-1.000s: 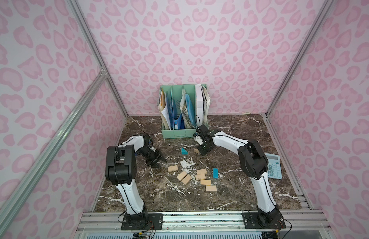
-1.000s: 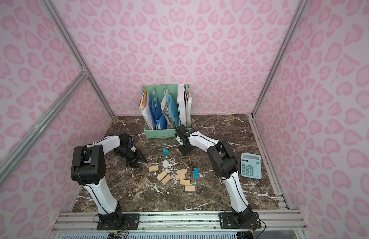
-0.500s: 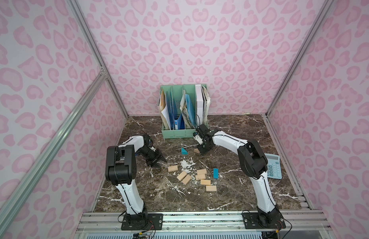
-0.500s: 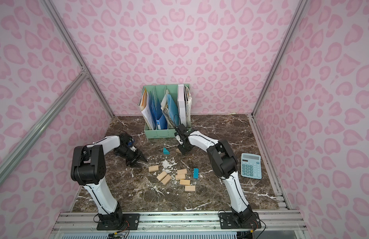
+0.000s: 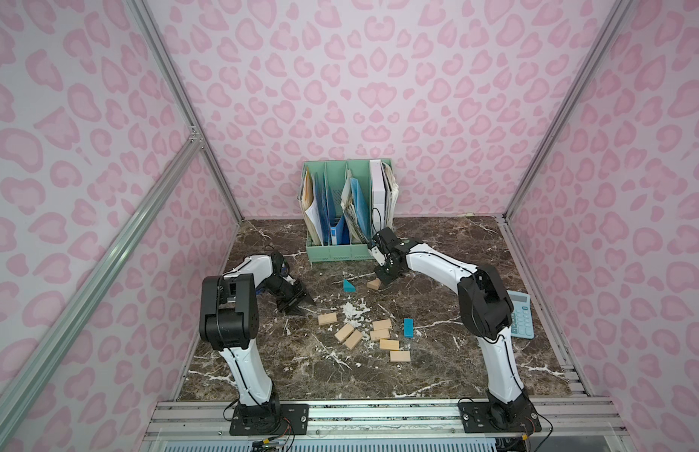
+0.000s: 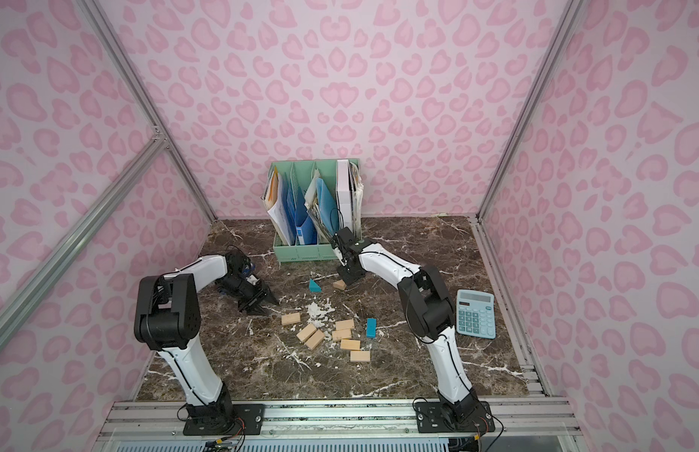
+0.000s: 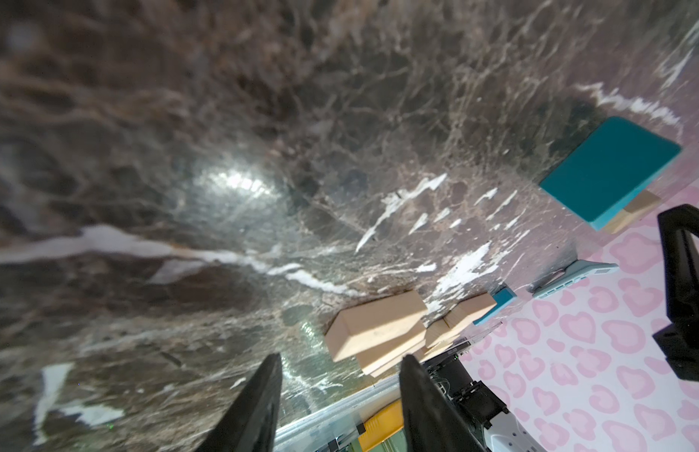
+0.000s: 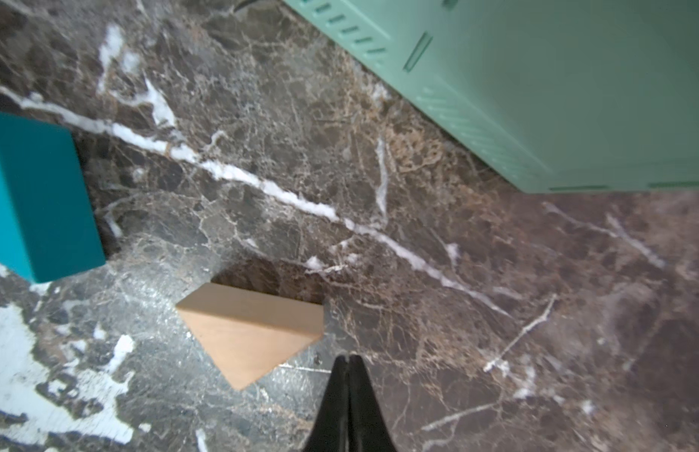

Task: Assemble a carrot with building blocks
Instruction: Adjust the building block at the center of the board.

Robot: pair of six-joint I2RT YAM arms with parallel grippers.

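Several tan rectangular building blocks (image 5: 382,325) lie loose mid-table, with a teal rectangular block (image 5: 408,327) to their right. Farther back, a teal triangle (image 5: 348,286) and a tan triangle (image 5: 373,284) lie side by side. There is no assembled carrot. My right gripper (image 5: 383,280) is shut and empty, its tips on the table just beside the tan triangle (image 8: 253,332); the jaws (image 8: 349,358) are pressed together. My left gripper (image 5: 300,303) is open and empty, low over the table left of the blocks. In the left wrist view a tan block (image 7: 375,328) lies just ahead of its fingers.
A green file holder (image 5: 340,250) full of papers stands at the back, close behind the right gripper. A blue calculator (image 5: 520,317) lies at the right edge. White tabletop markings are scattered among the blocks. Pink walls enclose the table.
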